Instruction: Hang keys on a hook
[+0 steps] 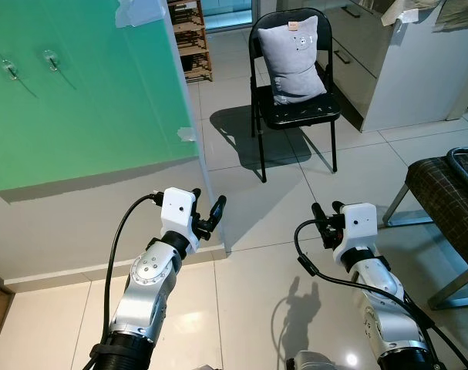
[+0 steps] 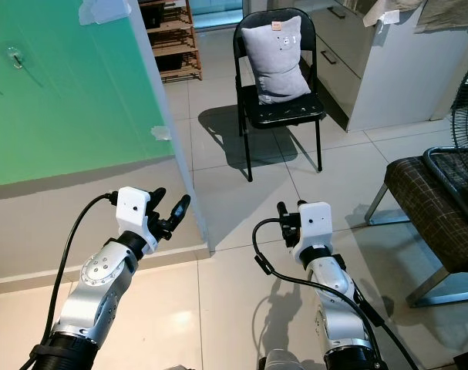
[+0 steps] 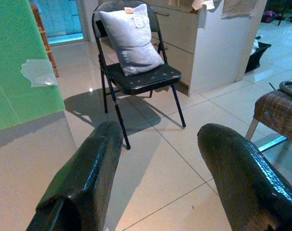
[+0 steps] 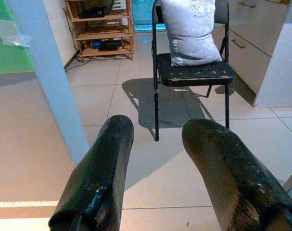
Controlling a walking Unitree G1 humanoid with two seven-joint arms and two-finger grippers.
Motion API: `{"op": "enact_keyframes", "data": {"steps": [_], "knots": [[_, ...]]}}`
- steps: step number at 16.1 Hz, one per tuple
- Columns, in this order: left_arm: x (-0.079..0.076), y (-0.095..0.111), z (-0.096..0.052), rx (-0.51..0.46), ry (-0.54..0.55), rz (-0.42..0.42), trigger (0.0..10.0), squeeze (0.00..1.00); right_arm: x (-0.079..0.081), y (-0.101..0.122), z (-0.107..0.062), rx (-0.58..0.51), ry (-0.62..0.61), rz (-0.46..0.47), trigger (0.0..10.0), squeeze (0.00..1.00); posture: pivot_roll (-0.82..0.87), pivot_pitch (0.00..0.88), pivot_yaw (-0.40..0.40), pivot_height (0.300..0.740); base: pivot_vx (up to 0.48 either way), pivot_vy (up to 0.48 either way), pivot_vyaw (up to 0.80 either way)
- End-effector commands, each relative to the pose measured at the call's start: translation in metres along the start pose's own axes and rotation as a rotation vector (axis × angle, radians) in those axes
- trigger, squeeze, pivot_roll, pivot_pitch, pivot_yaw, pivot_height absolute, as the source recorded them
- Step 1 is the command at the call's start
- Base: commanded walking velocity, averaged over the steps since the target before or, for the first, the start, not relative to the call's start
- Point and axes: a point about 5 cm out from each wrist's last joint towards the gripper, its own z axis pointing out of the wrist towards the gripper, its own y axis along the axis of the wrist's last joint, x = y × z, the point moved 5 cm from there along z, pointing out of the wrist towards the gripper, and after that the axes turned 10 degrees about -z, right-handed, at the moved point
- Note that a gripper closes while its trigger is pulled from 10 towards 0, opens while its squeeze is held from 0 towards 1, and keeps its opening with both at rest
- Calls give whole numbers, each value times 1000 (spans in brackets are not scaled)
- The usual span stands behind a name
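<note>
Two small metal hooks (image 1: 51,60) (image 1: 10,68) stick out of a green panel (image 1: 87,100) on the wall at the upper left. I see no keys in any view. My left gripper (image 1: 209,202) is raised in front of the wall's lower grey part, near its corner, well below the hooks; it is open and empty. My right gripper (image 1: 326,210) is held over the tiled floor to the right, also open and empty. Between both pairs of fingers, the left wrist view (image 3: 160,139) and the right wrist view (image 4: 160,127) show bare floor and the chair.
A black folding chair (image 1: 295,108) with a grey pillow (image 1: 295,58) stands ahead on the tiles. White cabinets (image 1: 403,69) are at the back right, a wooden shelf (image 1: 189,38) behind the wall's corner (image 1: 210,193), and a brown checked stool (image 1: 446,200) at the right.
</note>
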Motion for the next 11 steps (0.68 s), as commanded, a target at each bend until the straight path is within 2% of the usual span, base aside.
{"op": "enact_keyframes", "data": {"steps": [1, 5, 6, 7, 11], "knots": [[3, -3, -2, 9, 10, 9, 10000, 0, 3, 8, 3, -22, 12, 7, 10000, 0, -268, 0, 129, 716, 0, 0, 0], [3, -3, -2, 9, 10, 9, 10000, 0, 3, 8, 3, -22, 12, 7, 10000, 0, -268, 0, 129, 716, 0, 0, 0], [3, -3, -3, 9, 10, 8, 10000, 0, 4, 8, 3, -17, 16, 1, 10000, 0, 0, 0, 0, 740, 0, 0, 0], [4, -3, -1, 7, 21, 5, 10000, 0, 6, 7, 6, -13, 28, 8, 10000, 0, -249, 0, 108, 740, 0, 0, 0], [3, -4, 3, 9, 27, 12, 10000, 0, 9, 5, 8, -1, 47, 12, 10000, 0, -263, 0, 105, 740, 0, 0, 0]]}}
